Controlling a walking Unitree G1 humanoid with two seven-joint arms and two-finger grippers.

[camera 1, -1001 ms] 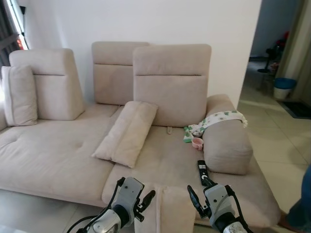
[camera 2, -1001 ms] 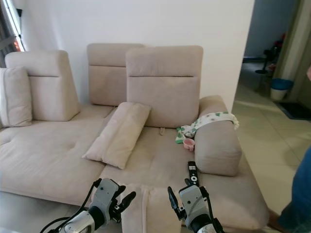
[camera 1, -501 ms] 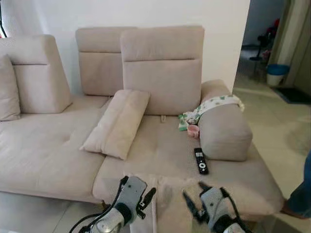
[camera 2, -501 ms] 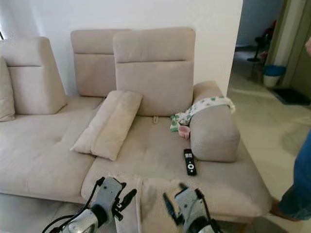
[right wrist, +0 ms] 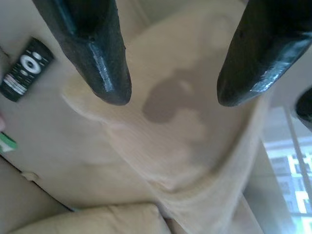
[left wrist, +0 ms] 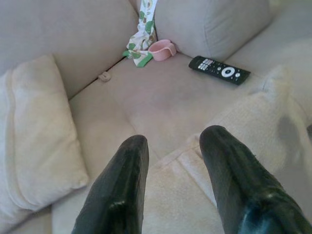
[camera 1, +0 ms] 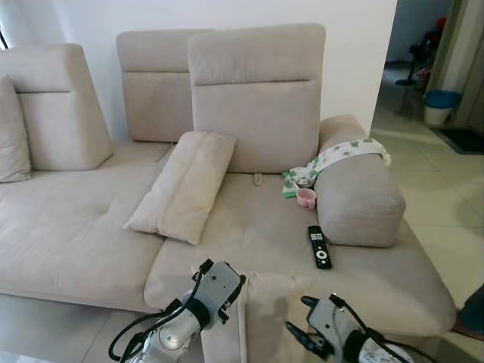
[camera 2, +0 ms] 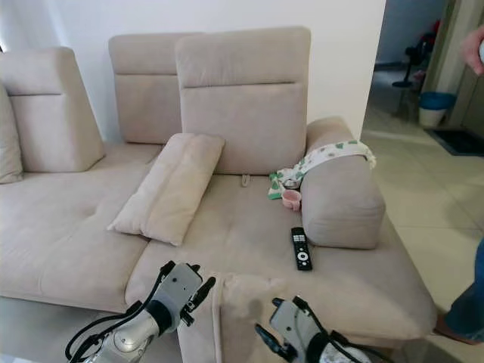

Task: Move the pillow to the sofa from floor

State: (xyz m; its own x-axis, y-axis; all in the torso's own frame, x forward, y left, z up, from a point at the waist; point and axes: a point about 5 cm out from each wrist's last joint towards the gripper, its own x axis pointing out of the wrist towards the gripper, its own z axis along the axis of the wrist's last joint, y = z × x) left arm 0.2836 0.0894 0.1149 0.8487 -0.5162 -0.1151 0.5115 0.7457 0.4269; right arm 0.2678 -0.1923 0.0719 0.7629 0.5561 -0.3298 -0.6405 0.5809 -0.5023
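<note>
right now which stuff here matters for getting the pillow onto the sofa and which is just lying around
Belongs to the job:
- beige fabric pillow resting against the sofa's front edge
- left claw
- right claw
- beige fabric sofa

Just lying about:
- black remote control on the seat
- small pink cup
- green-and-white patterned cloth over the armrest
- long beige cushion leaning on the backrest

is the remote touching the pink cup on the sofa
Apart. The left eye view shows bare seat cushion between the remote and the pink cup; the left wrist view shows the same gap.
</note>
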